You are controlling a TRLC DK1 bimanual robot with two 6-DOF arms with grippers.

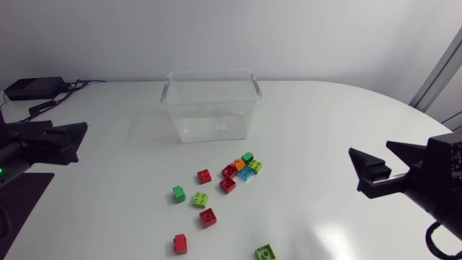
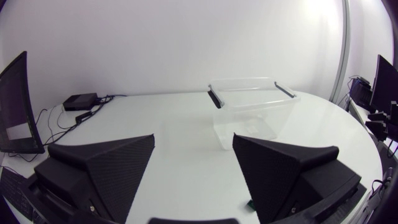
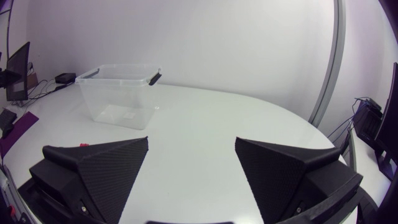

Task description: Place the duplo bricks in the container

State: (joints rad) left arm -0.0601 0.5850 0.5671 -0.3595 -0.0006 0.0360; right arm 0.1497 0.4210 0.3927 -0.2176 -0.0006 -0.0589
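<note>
Both your hands are spread apart and empty: the left hand (image 2: 193,140) at the desk's left edge, the right hand (image 3: 191,142) at its right. The duplo bricks (image 1: 240,168) lie scattered on the white desk (image 1: 325,123) between them, nearer than the clear container (image 1: 211,105) standing at the far middle. The tight cluster looks closer to your right hand. The bricks are small, hard, studded plastic blocks; the container is thin-walled and see-through.

White table (image 1: 325,123), rounded far edge, soft glare; plain white wall (image 1: 289,36) behind.
</note>
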